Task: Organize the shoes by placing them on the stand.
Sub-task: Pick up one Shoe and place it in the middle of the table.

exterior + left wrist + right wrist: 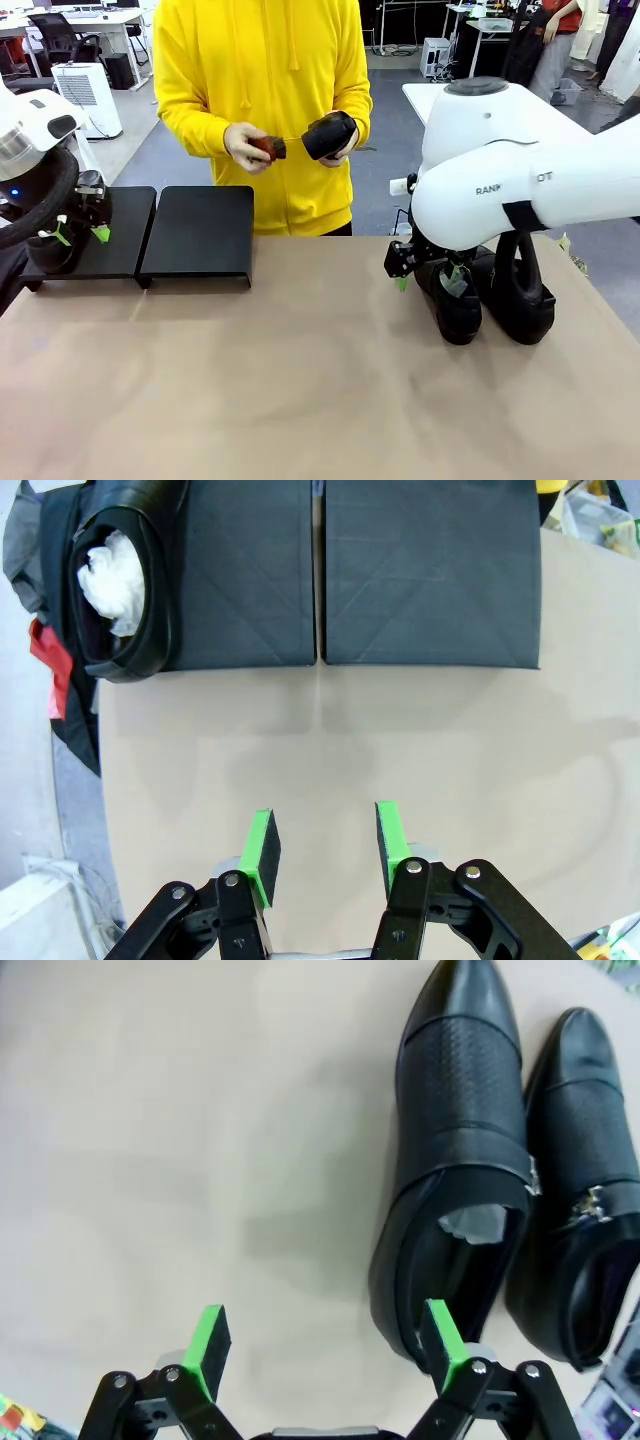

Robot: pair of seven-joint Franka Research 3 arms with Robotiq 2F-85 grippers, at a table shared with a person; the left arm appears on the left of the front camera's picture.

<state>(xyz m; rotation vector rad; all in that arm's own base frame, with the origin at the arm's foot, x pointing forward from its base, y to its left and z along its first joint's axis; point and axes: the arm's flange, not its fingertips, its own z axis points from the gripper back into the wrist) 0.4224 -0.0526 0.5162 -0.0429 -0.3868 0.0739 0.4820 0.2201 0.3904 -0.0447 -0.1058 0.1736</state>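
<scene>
Here, left tool (pixel 324 812) half-spread, empty, right tool (pixel 323 1310) wide beside shoes (pixel 460 1110), right arm (pixel 520 190) partly hiding them

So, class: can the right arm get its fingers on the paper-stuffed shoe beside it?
Probably yes: the right fingers stand open right at the heel of the paper-stuffed shoe, and nothing lies between them.

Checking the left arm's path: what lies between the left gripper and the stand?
Bare table, in the left wrist view, between the left gripper and the stand.
</scene>
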